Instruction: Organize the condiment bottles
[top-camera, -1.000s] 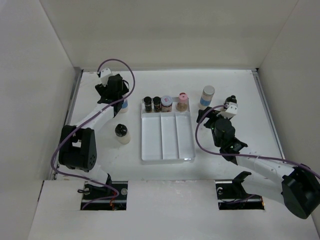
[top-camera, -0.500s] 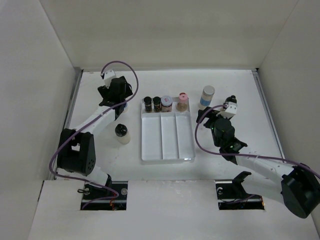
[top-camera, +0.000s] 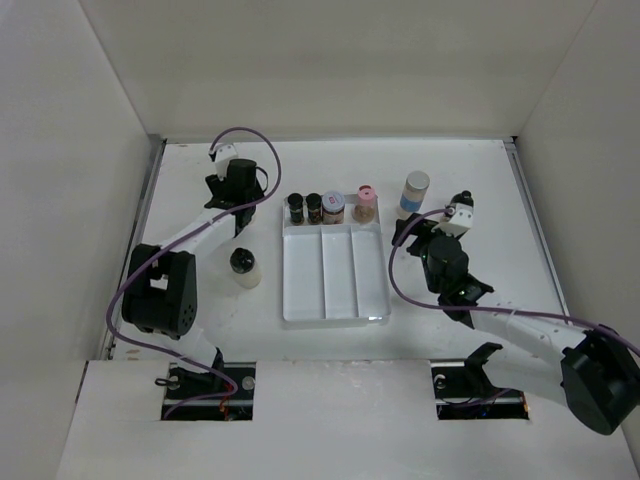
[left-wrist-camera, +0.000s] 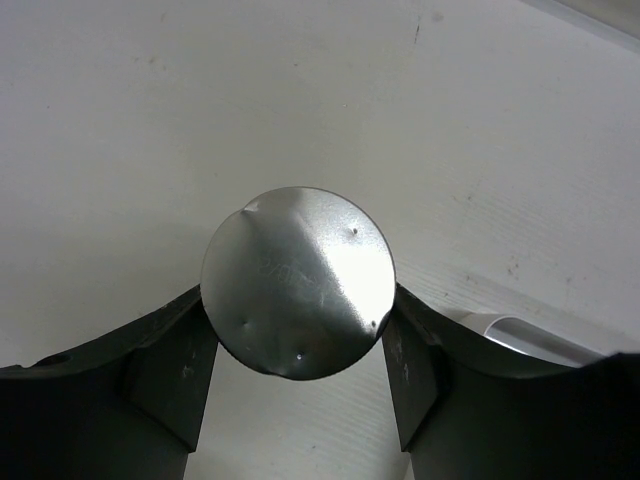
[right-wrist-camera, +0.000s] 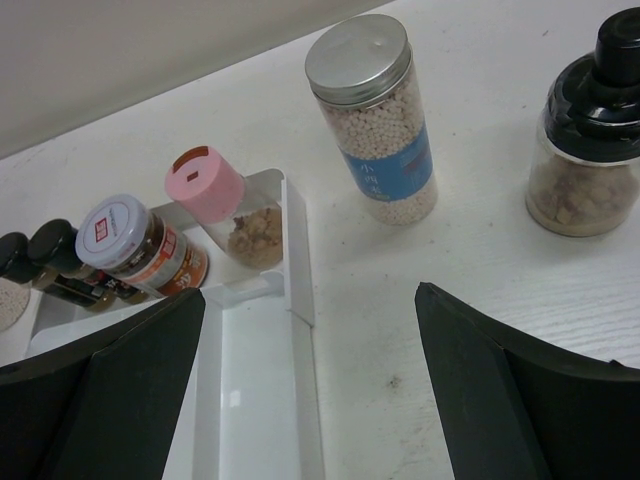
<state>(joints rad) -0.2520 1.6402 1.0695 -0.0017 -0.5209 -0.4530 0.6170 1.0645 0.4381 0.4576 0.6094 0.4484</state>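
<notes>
Bottles (top-camera: 333, 207): four in the tray (top-camera: 335, 290) far end, frame centre; a grey-lidded bottle (top-camera: 413, 194) on worktop (top-camera: 480, 170) right of it. Left gripper (top-camera: 240, 198), upper left, clamped on a second grey lid (left-wrist-camera: 298, 282). Right gripper (right-wrist-camera: 310, 400) wide open, empty.

Matt white worktop (right-wrist-camera: 480, 290) with faint grain. White, glossy plastic tray (right-wrist-camera: 298, 260). On the blue-label bottle (right-wrist-camera: 378, 130), brushed metal lid, see-through wall, smooth printed label. Matt pink plastic cap on the pink-capped bottle (right-wrist-camera: 215, 200). Glossy black plastic top on the black-capped jar (right-wrist-camera: 590, 130). Between matt black jaws of the left gripper (left-wrist-camera: 300, 335), dented, mirror-shiny metal lid of the held bottle (left-wrist-camera: 297, 270).
</notes>
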